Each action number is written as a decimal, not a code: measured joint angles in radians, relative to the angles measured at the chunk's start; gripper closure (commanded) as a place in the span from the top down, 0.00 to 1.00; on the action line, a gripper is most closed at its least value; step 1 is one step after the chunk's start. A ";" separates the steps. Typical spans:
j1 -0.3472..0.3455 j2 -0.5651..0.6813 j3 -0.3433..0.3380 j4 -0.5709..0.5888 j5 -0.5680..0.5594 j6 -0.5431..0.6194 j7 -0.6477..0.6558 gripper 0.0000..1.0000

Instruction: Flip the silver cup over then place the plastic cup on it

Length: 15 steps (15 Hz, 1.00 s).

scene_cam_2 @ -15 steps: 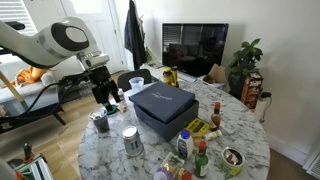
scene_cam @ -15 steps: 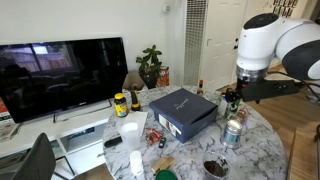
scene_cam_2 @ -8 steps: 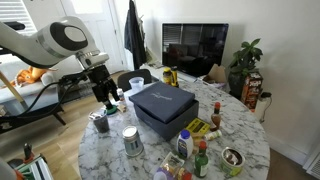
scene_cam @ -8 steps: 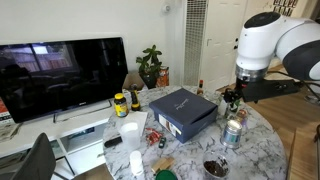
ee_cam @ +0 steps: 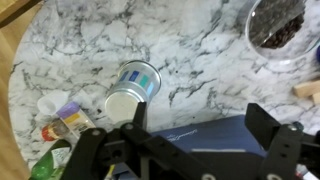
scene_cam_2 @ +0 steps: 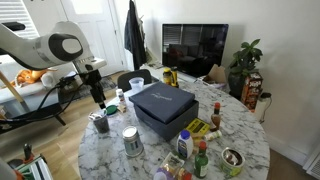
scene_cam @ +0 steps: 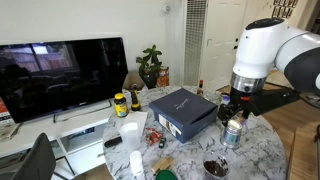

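The silver cup [scene_cam_2: 131,141] stands on the marble table in front of the navy box, and also shows in an exterior view [scene_cam: 232,133]. In the wrist view it [ee_cam: 130,92] lies left of centre, and its shiny side shows blue-green bands. The plastic cup [scene_cam_2: 100,122], small and dark, stands near the table edge just below my gripper [scene_cam_2: 97,93]. I can make it out at the top right of the wrist view. My gripper [ee_cam: 200,125] is open and empty and hangs above the table by the box's corner. It also shows in an exterior view [scene_cam: 232,101].
A navy box [scene_cam_2: 160,108] fills the table's middle [scene_cam: 183,110]. A dark bowl [ee_cam: 280,25] with dark contents stands near the silver cup. A tall white cup [scene_cam: 128,132], bottles and snack packets [scene_cam_2: 195,150] crowd the marble table [ee_cam: 200,50]. A TV stands behind.
The arm has shifted a little and the wrist has turned. The gripper stays open above the table edge. The cups have not moved.
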 measured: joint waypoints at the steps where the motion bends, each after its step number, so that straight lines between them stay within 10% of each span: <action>1: 0.013 0.022 0.001 0.000 0.037 0.018 -0.053 1.00; 7: 0.068 0.150 0.006 0.004 0.235 0.048 -0.385 1.00; 15: 0.062 0.193 0.008 0.026 0.247 0.084 -0.442 1.00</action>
